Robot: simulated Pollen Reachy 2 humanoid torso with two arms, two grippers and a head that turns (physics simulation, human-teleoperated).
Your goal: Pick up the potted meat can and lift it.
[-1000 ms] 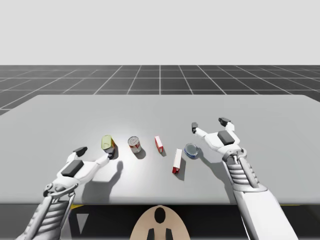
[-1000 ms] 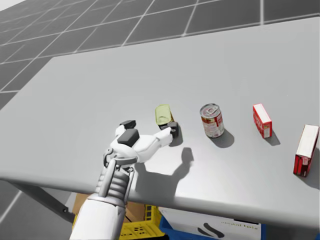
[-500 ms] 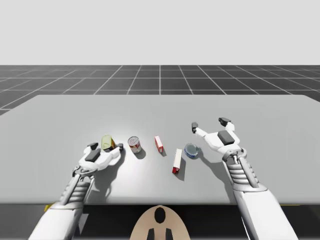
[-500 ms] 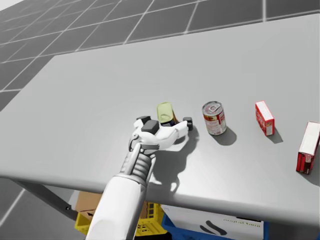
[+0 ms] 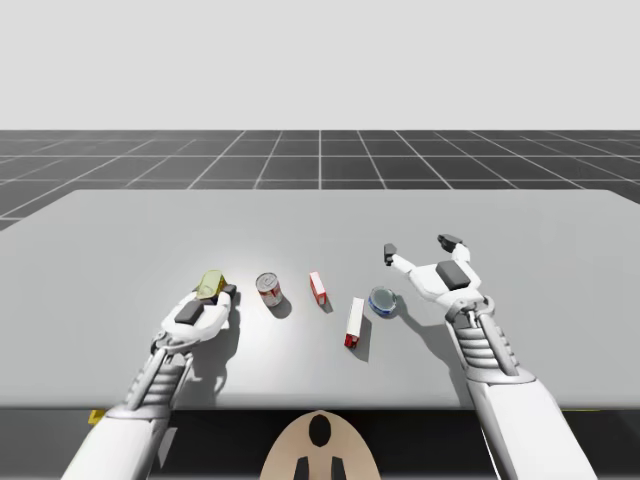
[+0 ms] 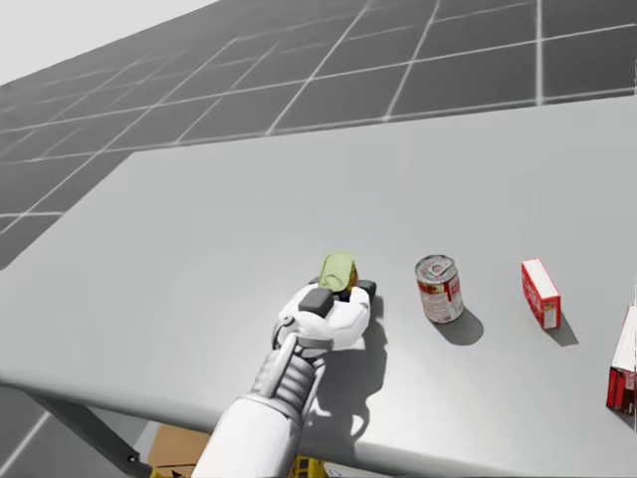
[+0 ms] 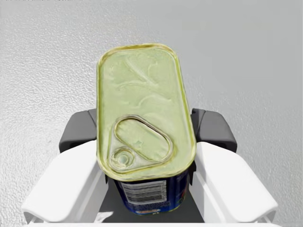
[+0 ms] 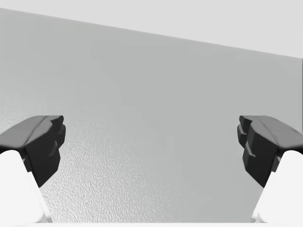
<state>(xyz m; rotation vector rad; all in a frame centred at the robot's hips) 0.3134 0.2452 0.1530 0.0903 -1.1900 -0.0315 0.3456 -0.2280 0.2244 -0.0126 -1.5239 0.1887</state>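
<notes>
A pale grey counter (image 5: 120, 230) is filling the scene, standing on a dark floor (image 5: 320, 150) marked with a grid. Nearest to me, my two white arms are reaching in over the counter's front edge.

My left gripper (image 5: 213, 295) is lying low over the counter at the left. Its dark fingers (image 7: 213, 130) are pressing against the potted meat can (image 7: 142, 123) from both sides and holding it between them. The can is oblong with rounded corners, has a blue body, and is showing its yellow-green pull-tab lid to the wrist camera. I cannot tell whether the can is resting on the counter or hanging just above it.

To the right of the held can, four things are sitting in a loose row. A long red-and-white box (image 5: 354, 322) is lying closest to me. Just beyond it to the right, a low round blue tin (image 5: 382, 301) is sitting. A round red-and-white can (image 5: 268, 288) is standing upright near the held can. A small red-and-white box (image 5: 318, 288) is standing between that round can and the long box.

My right gripper (image 5: 418, 248) is hovering just beyond the blue tin, on its right. Its fingers are spreading wide apart and holding nothing, with bare counter showing between them.
</notes>
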